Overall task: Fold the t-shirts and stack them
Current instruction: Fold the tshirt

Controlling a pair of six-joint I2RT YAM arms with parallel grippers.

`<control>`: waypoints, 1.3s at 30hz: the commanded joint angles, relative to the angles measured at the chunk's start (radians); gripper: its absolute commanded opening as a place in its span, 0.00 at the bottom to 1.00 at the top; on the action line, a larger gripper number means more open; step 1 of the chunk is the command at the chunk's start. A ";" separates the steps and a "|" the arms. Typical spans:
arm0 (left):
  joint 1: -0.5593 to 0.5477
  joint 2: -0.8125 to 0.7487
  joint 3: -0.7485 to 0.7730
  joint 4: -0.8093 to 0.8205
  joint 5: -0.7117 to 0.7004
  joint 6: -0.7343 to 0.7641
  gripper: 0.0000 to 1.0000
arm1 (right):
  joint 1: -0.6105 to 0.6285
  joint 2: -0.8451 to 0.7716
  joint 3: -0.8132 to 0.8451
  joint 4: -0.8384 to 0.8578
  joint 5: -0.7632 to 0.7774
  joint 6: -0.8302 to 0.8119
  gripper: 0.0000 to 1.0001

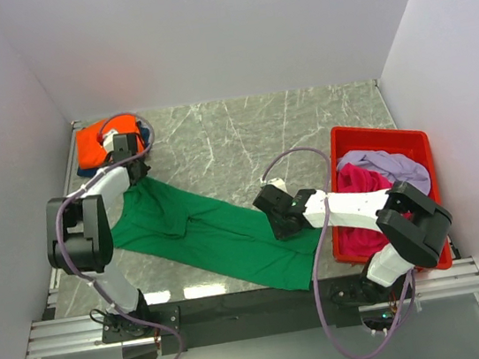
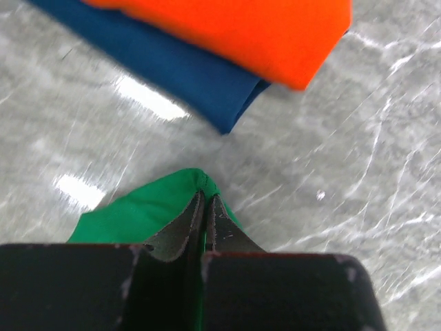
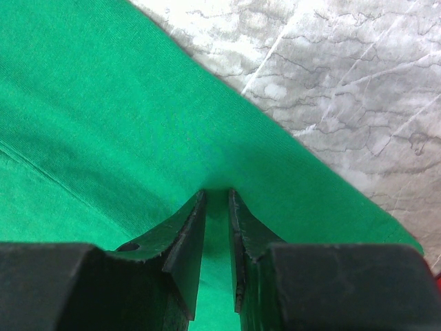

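Observation:
The bright green t-shirt (image 1: 202,229) lies stretched in a diagonal band from back left to front right. My left gripper (image 1: 138,174) is shut on the green t-shirt's far left corner (image 2: 196,181), its jaws (image 2: 205,198) pressed together on the cloth. My right gripper (image 1: 265,204) is partly open on the green cloth near its back edge, with a fold of cloth between the jaws (image 3: 217,194). A folded orange t-shirt (image 1: 96,146) (image 2: 241,34) lies on a folded navy blue one (image 2: 179,76) in the back left corner. Magenta (image 1: 363,182) and pale lilac (image 1: 389,163) t-shirts lie crumpled in the bin.
A red plastic bin (image 1: 334,144) stands at the right side of the grey marble table (image 1: 242,134). White walls close the table in on the left, back and right. The arms' mounting rail (image 1: 240,309) runs along the near edge.

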 commanded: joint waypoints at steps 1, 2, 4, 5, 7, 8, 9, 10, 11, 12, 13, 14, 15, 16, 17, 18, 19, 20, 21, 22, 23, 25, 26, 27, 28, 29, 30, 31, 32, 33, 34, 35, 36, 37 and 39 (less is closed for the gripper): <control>0.009 0.054 0.074 -0.008 0.003 0.033 0.04 | 0.006 0.001 -0.012 -0.042 0.018 -0.004 0.27; 0.011 0.066 0.100 -0.016 0.000 0.038 0.04 | 0.007 0.002 -0.012 -0.042 0.019 -0.004 0.27; 0.012 0.105 0.131 -0.029 -0.003 0.047 0.04 | 0.007 0.006 -0.012 -0.042 0.018 -0.004 0.27; 0.014 0.117 0.157 -0.037 -0.002 0.051 0.05 | 0.006 0.007 -0.010 -0.042 0.019 -0.004 0.27; 0.016 0.154 0.180 -0.057 0.002 0.059 0.07 | 0.006 0.010 -0.010 -0.042 0.019 -0.004 0.27; 0.017 0.163 0.198 -0.062 0.006 0.062 0.08 | 0.006 0.012 -0.010 -0.041 0.019 -0.003 0.27; 0.019 0.172 0.203 -0.065 0.006 0.064 0.09 | 0.007 0.013 -0.009 -0.044 0.021 -0.003 0.27; 0.019 0.183 0.206 -0.063 0.009 0.064 0.11 | 0.006 0.018 -0.007 -0.044 0.022 -0.003 0.27; 0.019 0.186 0.209 -0.059 0.018 0.064 0.14 | 0.007 0.021 -0.006 -0.045 0.022 -0.004 0.27; 0.019 0.188 0.209 -0.048 0.021 0.067 0.17 | 0.006 0.022 -0.007 -0.044 0.022 -0.004 0.27; 0.019 0.186 0.208 -0.045 0.025 0.067 0.23 | 0.007 0.027 -0.007 -0.044 0.021 -0.003 0.27; 0.019 0.185 0.209 -0.043 0.023 0.065 0.26 | 0.007 0.029 -0.006 -0.047 0.021 -0.003 0.27; 0.019 0.185 0.209 -0.042 0.023 0.065 0.30 | 0.007 0.032 -0.006 -0.047 0.021 -0.001 0.27; 0.019 0.177 0.209 -0.034 0.023 0.067 0.38 | 0.007 0.033 -0.006 -0.044 0.021 -0.001 0.27; 0.019 0.171 0.205 -0.030 0.025 0.067 0.41 | 0.006 0.033 -0.006 -0.044 0.019 -0.001 0.27; 0.019 0.157 0.200 -0.026 0.028 0.068 0.44 | 0.006 0.032 -0.006 -0.044 0.018 0.000 0.27; 0.019 0.148 0.188 -0.020 0.029 0.068 0.48 | 0.006 0.033 -0.006 -0.044 0.019 0.000 0.27; 0.019 0.137 0.179 -0.016 0.031 0.068 0.50 | 0.006 0.033 -0.006 -0.044 0.019 0.000 0.27; 0.019 0.127 0.168 -0.011 0.031 0.068 0.50 | 0.006 0.032 -0.006 -0.044 0.019 0.002 0.27; 0.019 0.104 0.156 -0.005 0.031 0.070 0.51 | 0.006 0.030 -0.004 -0.044 0.019 0.002 0.27; 0.019 0.093 0.137 0.000 0.029 0.070 0.51 | 0.006 0.032 -0.004 -0.044 0.019 0.002 0.27; 0.019 0.076 0.126 -0.003 0.034 0.070 0.50 | 0.006 0.032 -0.001 -0.044 0.016 0.002 0.27; 0.019 0.073 0.117 -0.005 0.038 0.070 0.50 | 0.006 0.032 -0.001 -0.045 0.016 0.000 0.27; 0.020 0.062 0.111 -0.005 0.041 0.067 0.50 | 0.007 0.033 0.000 -0.044 0.016 0.000 0.27; 0.019 0.056 0.096 -0.002 0.054 0.067 0.49 | 0.006 0.033 0.001 -0.045 0.016 0.000 0.27; 0.019 0.050 0.088 0.006 0.057 0.065 0.49 | 0.007 0.033 -0.001 -0.045 0.016 0.000 0.27; 0.019 0.044 0.084 0.003 0.060 0.065 0.48 | 0.006 0.032 -0.001 -0.044 0.016 0.000 0.27; 0.019 0.044 0.080 -0.003 0.063 0.064 0.47 | 0.006 0.030 -0.006 -0.044 0.016 0.002 0.27; 0.020 0.044 0.077 -0.008 0.064 0.064 0.46 | 0.006 0.026 -0.007 -0.044 0.016 0.002 0.27; 0.019 0.041 0.074 -0.022 0.064 0.062 0.44 | 0.006 0.025 -0.009 -0.042 0.018 0.002 0.27; 0.019 0.037 0.058 -0.025 0.064 0.061 0.44 | 0.006 0.021 -0.010 -0.044 0.016 0.004 0.27; 0.019 0.028 0.042 -0.022 0.058 0.055 0.43 | 0.006 0.019 -0.012 -0.042 0.016 0.004 0.27; 0.019 0.005 0.024 -0.013 0.055 0.051 0.44 | 0.007 0.018 -0.013 -0.039 0.015 0.004 0.27; 0.019 -0.010 -0.016 -0.011 0.051 0.047 0.44 | 0.006 0.019 -0.015 -0.039 0.015 0.005 0.27; 0.019 -0.070 -0.057 -0.002 0.061 0.036 0.44 | 0.007 0.019 -0.018 -0.039 0.013 0.007 0.27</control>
